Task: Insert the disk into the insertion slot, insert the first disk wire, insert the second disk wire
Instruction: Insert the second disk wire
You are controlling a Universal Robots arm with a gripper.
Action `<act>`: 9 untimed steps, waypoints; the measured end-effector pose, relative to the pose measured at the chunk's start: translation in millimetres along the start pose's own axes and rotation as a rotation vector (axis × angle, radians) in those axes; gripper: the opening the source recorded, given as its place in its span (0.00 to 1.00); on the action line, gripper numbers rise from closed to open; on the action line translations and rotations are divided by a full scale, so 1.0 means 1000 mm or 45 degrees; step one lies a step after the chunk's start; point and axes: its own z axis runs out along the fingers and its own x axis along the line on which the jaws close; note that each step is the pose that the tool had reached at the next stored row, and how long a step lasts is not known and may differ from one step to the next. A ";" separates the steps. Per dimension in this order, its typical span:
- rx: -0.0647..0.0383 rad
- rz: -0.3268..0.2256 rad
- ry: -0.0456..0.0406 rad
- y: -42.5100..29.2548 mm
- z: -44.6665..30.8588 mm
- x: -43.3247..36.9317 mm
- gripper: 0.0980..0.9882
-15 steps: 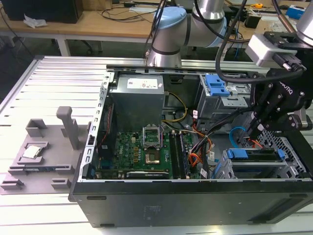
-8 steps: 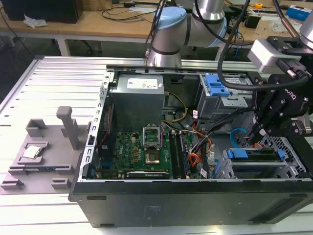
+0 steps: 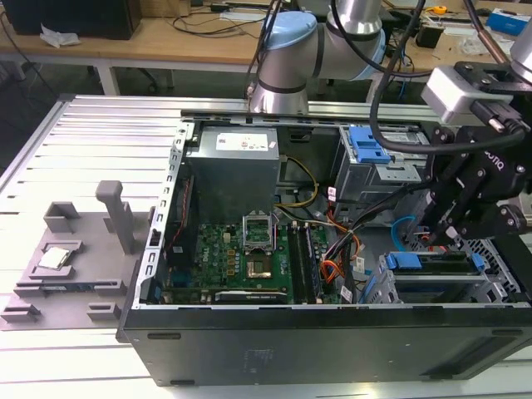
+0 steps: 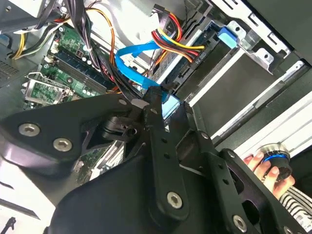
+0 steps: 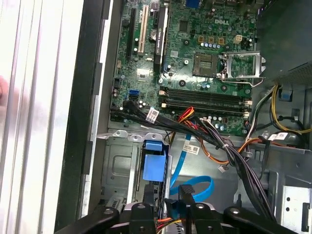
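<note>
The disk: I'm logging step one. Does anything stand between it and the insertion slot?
Nothing visible does: in the exterior view the disk already lies inside the insertion slot, blue handle at the opening. The hand hangs just above it, beside the blue wire.

The open computer case lies on the desk, with a fixture tray beside it toward the exterior view's left. Inside, the motherboard sits toward that left, the power supply behind it. The disk lies in the insertion slot at the exterior view's right, under the gripper.
</note>
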 end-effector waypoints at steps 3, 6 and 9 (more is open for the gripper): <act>0.000 -0.015 0.001 -0.0009 0.0001 -0.0114 0.27; -0.001 -0.021 0.009 -0.0010 0.0002 -0.0114 0.27; -0.002 -0.023 0.023 -0.0034 0.0004 -0.0113 0.27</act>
